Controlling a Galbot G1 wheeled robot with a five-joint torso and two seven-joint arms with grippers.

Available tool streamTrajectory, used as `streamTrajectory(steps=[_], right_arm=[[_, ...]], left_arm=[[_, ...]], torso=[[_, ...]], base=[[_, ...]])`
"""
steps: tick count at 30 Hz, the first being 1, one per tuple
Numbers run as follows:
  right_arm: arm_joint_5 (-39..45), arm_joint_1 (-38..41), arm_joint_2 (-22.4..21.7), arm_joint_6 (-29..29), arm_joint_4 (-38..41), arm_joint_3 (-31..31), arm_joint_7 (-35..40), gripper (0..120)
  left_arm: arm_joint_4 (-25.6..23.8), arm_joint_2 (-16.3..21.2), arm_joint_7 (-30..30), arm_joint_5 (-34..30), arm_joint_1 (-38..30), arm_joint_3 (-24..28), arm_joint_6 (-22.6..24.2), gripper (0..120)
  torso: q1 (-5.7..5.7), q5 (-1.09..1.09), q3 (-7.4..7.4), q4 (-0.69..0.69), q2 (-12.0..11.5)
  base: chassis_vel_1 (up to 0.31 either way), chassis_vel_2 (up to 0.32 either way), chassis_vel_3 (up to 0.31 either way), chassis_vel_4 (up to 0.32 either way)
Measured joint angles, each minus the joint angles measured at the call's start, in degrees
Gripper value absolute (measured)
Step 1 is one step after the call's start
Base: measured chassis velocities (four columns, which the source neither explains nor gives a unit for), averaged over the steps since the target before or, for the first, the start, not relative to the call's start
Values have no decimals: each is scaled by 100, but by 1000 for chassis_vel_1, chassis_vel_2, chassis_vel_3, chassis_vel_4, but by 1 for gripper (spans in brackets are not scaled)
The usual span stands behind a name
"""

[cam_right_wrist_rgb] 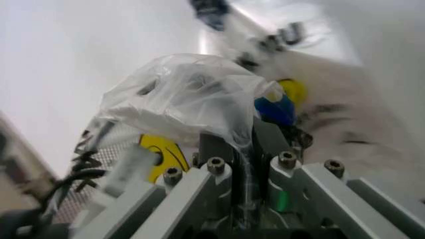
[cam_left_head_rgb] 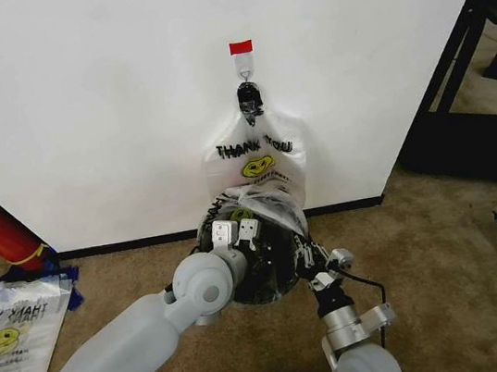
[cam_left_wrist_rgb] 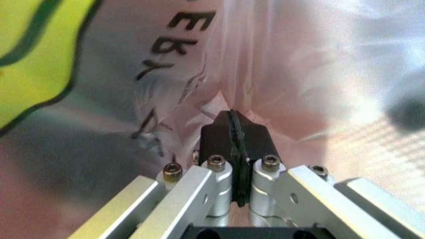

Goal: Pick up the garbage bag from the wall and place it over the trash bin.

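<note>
Both the left gripper (cam_left_wrist_rgb: 234, 130) and the right gripper (cam_right_wrist_rgb: 244, 130) pinched folds of the garbage bag (cam_left_head_rgb: 259, 161), fingers closed on plastic.

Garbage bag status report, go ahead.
Left gripper shut on garbage bag, right gripper likewise. Bag off wall hook, gathered over trash bin. Nothing in the way.

I see brown carpeted floor (cam_left_head_rgb: 444, 241) carrying a black wire-mesh trash bin (cam_left_head_rgb: 266, 272) and a flat printed plastic bag (cam_left_head_rgb: 9, 339).
</note>
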Motion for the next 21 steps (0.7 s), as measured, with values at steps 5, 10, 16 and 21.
streamTrajectory(steps=[5,10,16,21], right_arm=[[428,70,-38,-36,-229,117,-868,2],[833,250,-70,-64,-685,280,-1455,2],[899,314,-81,-98,-732,262,-1299,2],[852,348,-83,-121,-693,242,-913,2]], left_arm=[[110,-3,-31,104,13,-36,-12,0],[158,118,22,441,76,-87,-60,0],[281,66,69,678,136,-55,-94,0],[118,146,72,612,201,-114,-109,0]], torso=[[0,0,0,0,0],[0,0,0,0,0],[0,-1,0,-2,0],[0,-1,0,0,0]], base=[[0,0,0,0],[0,0,0,0],[0,0,0,0],[0,0,0,0]])
